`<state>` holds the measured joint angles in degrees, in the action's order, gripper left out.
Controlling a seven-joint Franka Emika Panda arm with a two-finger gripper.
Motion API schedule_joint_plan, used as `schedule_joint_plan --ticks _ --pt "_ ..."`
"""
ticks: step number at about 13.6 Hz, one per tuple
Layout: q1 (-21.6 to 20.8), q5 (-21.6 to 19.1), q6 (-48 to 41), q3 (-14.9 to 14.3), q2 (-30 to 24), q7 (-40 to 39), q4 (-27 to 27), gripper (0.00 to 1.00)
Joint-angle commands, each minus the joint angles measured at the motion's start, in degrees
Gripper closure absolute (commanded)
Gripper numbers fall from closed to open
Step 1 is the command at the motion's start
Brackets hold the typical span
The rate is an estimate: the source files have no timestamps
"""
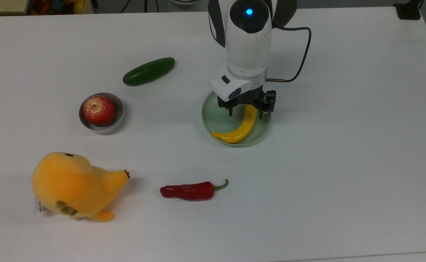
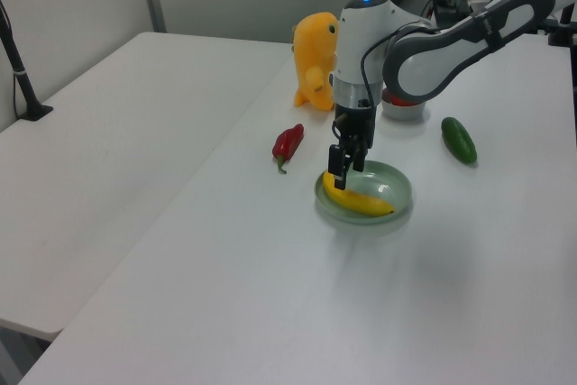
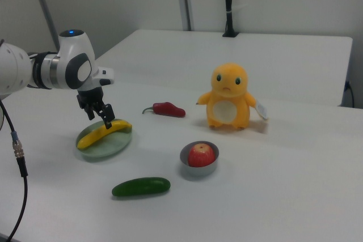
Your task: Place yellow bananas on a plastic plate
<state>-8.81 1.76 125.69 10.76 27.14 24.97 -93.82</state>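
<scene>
The yellow banana (image 1: 239, 130) lies curved inside the pale green plastic plate (image 1: 213, 115), along the plate's lower right side in the top view. My gripper (image 1: 246, 110) stands open just above the banana's upper end, one finger on each side, not gripping it. In the left view the banana (image 2: 358, 203) rests in the plate (image 2: 393, 187) below the gripper (image 2: 346, 169). In the right view the gripper (image 3: 100, 115) hovers over the banana (image 3: 102, 132), which lies across the plate (image 3: 114, 146).
A dark green cucumber (image 1: 148, 71) lies at the top view's upper left of the plate. A grey metal bowl (image 1: 118, 116) with a red apple (image 1: 99, 109), a yellow plush toy (image 1: 73, 185) and a red pepper (image 1: 188, 191) lie further to the top view's left and below.
</scene>
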Motion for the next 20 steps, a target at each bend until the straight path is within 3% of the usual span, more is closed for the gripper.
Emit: schedule_joint_plan --ticks 1,5,9,15,20 --pt "-0.33 0.97 0.17 -0.13 -0.07 -0.45 -0.05 0.0" --pt "0.37 1.06 -2.28 -0.39 -2.35 -1.24 0.13 0.0" --pt "0.98 0.53 -17.21 -5.21 -12.0 -16.15 0.04 0.0" --pt "8.62 0.0 -28.64 -5.66 -23.43 -26.8 -0.31 0.0" --pt "9.95 -0.09 -36.04 -8.3 -30.29 -27.7 -1.1 0.0"
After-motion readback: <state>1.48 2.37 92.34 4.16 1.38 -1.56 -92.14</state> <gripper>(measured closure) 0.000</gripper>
